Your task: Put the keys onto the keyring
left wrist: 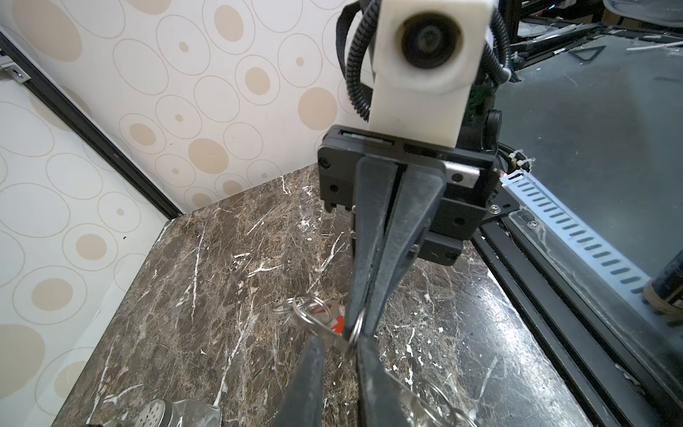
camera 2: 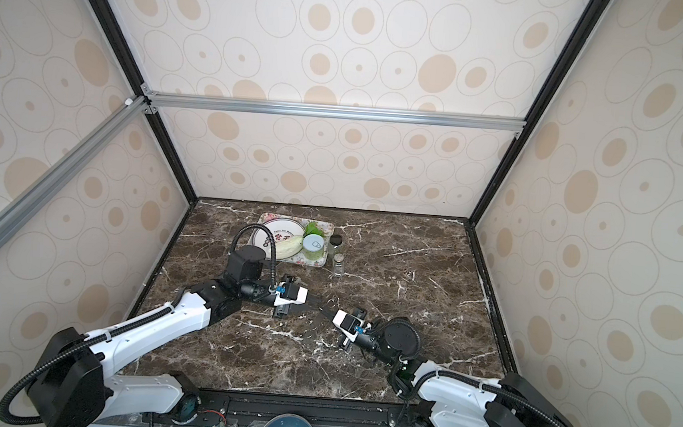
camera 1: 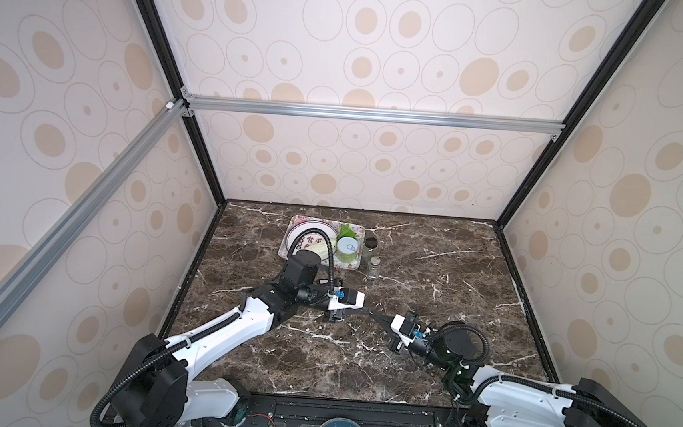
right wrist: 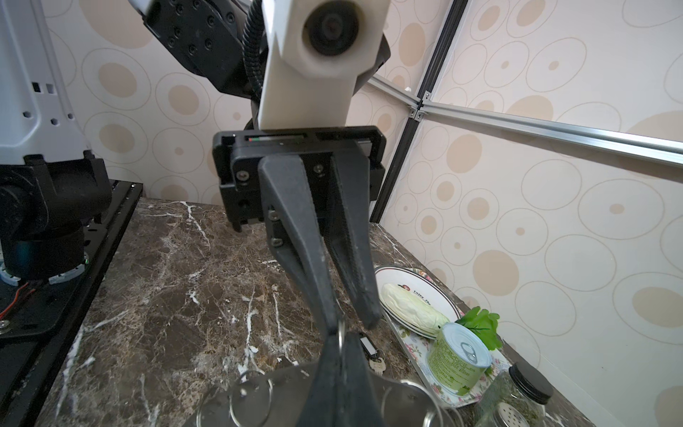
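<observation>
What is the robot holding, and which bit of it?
The right gripper pinches a thin metal ring by its wire edge. The left gripper is open beside it, holding nothing.

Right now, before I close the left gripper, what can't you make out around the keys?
- Thin silver keyring: both top views, too small to see.
- Red-orange tag: left wrist view, partly behind the right gripper.
- Black white-centred tag: right wrist view, partly behind that gripper's finger.
- Blurred silver loops: right wrist view, cut off by the frame edge.
</observation>
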Robot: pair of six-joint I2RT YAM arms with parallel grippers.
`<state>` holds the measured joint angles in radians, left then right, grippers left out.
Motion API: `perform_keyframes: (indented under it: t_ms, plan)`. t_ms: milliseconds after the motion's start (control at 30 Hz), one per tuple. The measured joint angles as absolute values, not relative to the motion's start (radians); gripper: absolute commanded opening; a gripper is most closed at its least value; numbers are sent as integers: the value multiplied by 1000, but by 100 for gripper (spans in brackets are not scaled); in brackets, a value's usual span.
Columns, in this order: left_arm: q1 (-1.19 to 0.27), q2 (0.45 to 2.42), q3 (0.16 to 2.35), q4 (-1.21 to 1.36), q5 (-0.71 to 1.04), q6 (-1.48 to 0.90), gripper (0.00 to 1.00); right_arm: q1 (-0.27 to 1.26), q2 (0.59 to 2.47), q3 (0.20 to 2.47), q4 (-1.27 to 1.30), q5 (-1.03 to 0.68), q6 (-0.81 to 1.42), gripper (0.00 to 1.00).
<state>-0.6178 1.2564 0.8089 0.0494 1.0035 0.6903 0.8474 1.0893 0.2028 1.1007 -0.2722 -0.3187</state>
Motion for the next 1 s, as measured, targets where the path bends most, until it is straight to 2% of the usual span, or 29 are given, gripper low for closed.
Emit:
perform_keyframes:
  t_ms: [333,533,733,867,1000]
  plan:
    - [-630,1266,812,33,1007,718,19,846,1121,220,1113,-261,-288,0]
    - [-629,1279,830,12,1011,743,8,846,1121,220,1116,-262,-273,0]
    - [-629,1281,837,5,1009,752,3,846,1121,220,1119,-260,-275,0]
    - [-631,1280,837,12,1009,751,3,846,1097,219,1094,-258,-300,0]
    - [-638,1275,836,28,1009,748,8,846,1030,219,1019,-263,-335,0]
